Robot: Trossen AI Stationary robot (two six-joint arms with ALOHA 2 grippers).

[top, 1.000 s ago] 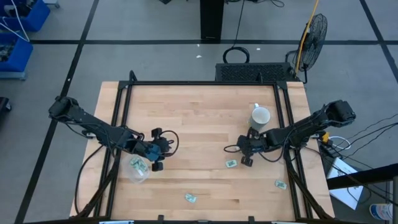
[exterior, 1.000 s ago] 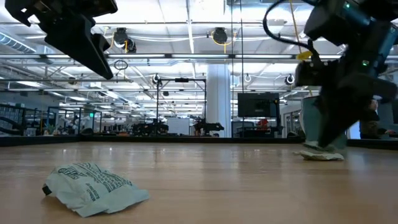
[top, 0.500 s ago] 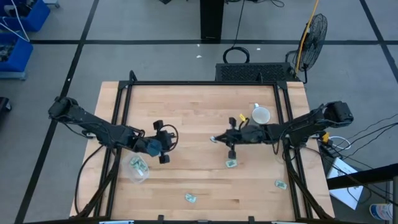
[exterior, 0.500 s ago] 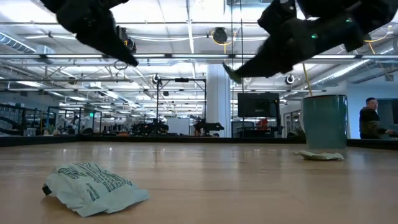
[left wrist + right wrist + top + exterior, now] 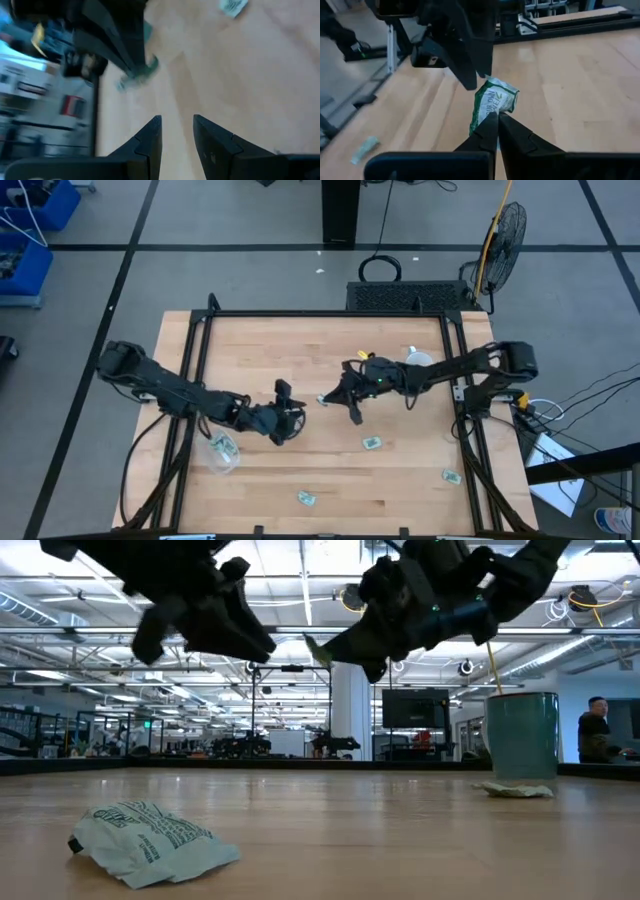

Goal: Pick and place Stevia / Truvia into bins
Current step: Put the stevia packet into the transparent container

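My right gripper (image 5: 333,395) hangs above the table's middle, shut on a crumpled green and white Stevia sachet (image 5: 493,102), which also shows in the low view (image 5: 318,648). My left gripper (image 5: 288,418) is open and hovers just to the left of it, facing it, with nothing between its fingers (image 5: 177,131). The clear round tub (image 5: 222,452) stands near the left edge with a sachet inside. Three more sachets lie flat on the table (image 5: 371,443) (image 5: 450,476) (image 5: 306,498). My right gripper pinches the sachet between its two fingers at one end (image 5: 490,116). The fingers point toward the table's left, slanting slightly down. The sachet is lifted clear of the table and sticks out beyond the fingertips, toward my left gripper.
A teal mug (image 5: 420,362) stands far right on the table, with a sachet (image 5: 515,790) lying beside it in the low view. A crumpled sachet (image 5: 150,840) lies close to the low camera. A black frame (image 5: 200,340) runs along the table's edges.
My right gripper has risen from the table near the mug and travelled toward the table's left and far side, with the sachet showing at its tips. My left gripper has moved from beside the tub toward the table's middle, and the two grippers now face each other closely.
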